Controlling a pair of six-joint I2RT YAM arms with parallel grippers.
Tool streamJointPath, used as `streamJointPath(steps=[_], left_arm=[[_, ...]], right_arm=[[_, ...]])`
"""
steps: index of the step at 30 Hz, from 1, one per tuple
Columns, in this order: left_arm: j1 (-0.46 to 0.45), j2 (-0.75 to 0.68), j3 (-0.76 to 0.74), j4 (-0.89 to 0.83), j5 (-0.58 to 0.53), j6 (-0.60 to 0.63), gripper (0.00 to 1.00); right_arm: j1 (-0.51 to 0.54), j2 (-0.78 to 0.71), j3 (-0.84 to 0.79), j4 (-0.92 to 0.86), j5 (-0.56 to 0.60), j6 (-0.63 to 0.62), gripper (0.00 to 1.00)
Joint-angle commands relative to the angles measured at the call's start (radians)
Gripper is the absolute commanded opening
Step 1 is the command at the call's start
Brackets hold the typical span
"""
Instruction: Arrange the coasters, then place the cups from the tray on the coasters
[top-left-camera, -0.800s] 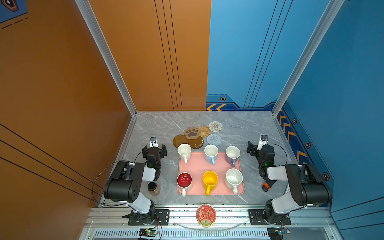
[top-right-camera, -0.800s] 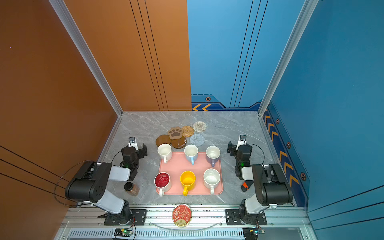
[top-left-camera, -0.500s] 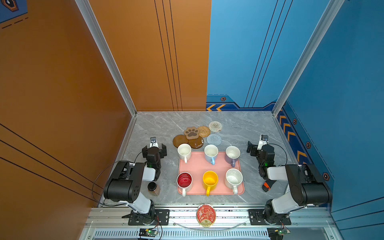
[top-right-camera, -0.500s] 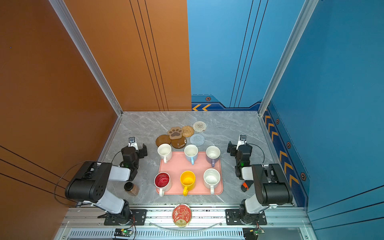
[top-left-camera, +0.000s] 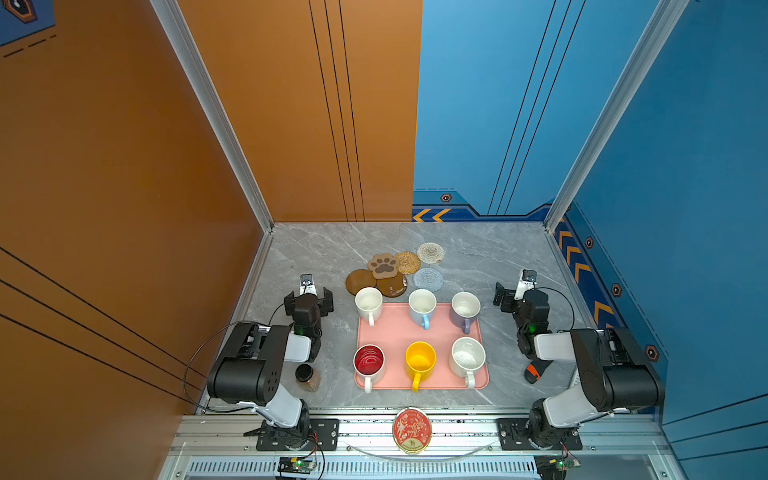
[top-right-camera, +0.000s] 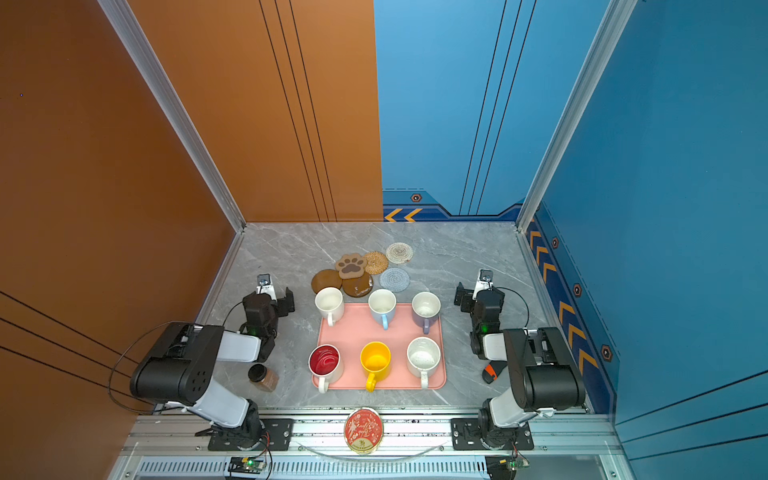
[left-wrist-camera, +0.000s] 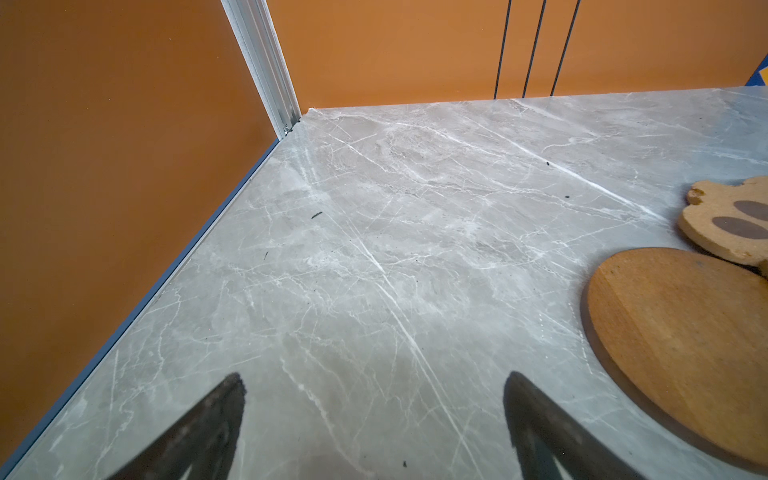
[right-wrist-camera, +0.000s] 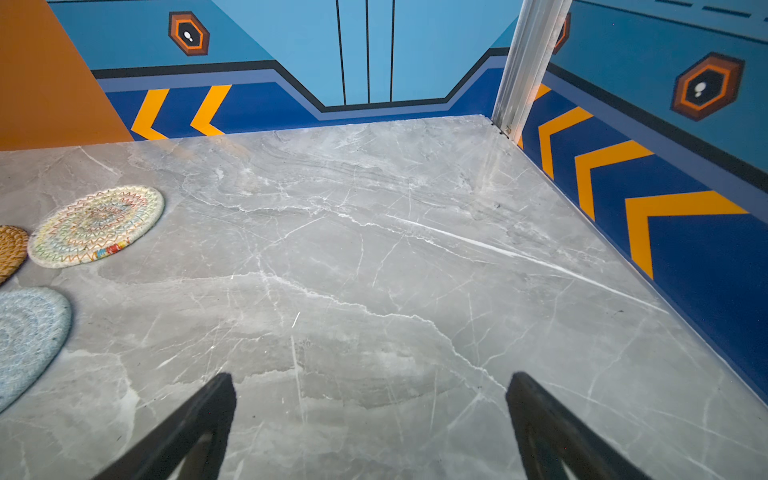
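Closest to the front, a red-and-gold tin (top-left-camera: 412, 430) sits on the metal rail (top-left-camera: 457, 428). Just past that, a little dark-lidded jar (top-left-camera: 306, 376) stands off the near left corner of the pink tray (top-left-camera: 395, 332), and a black-and-orange thing (top-left-camera: 534, 371) lies off to its right. All six cups (top-right-camera: 375, 360) are on the tray. The near row is the red-inside mug (top-left-camera: 368, 360), yellow mug (top-left-camera: 420, 357) and speckled mug (top-left-camera: 468, 354). The far row is the white mug (top-left-camera: 368, 300), light blue mug (top-left-camera: 422, 302) and lavender mug (top-left-camera: 465, 305). The left gripper (left-wrist-camera: 374, 378) and right gripper (right-wrist-camera: 372, 376) flank the tray's far end, low over bare table (top-left-camera: 316, 249), with their fingers spread wide and nothing between them. Behind the tray the coasters (top-left-camera: 390, 274) are bunched together. There's a brown disc (top-left-camera: 360, 281) and a second brown disc (top-left-camera: 392, 285), with the paw coaster (top-left-camera: 384, 265) overlapping both. The rattan coaster (top-left-camera: 407, 262) touches the paw. The blue-grey coaster (top-left-camera: 428, 278) sits beside them and the cream coaster (top-left-camera: 431, 252) is farthest back.
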Motion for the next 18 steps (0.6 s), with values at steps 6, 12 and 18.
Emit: streamJointPath(steps=[6,12,18], left_arm=[[0.005,-0.012,0.021,-0.01,0.01,-0.015,0.98],[0.005,-0.013,0.02,-0.008,0.011,-0.014,0.98],[0.005,-0.015,0.018,-0.009,0.011,-0.014,0.98]], right_arm=[[-0.001,0.009,0.011,-0.009,-0.004,-0.008,1.0],[-0.001,0.009,0.011,-0.009,-0.003,-0.009,1.0],[0.006,-0.029,0.04,-0.082,0.031,-0.004,1.0]])
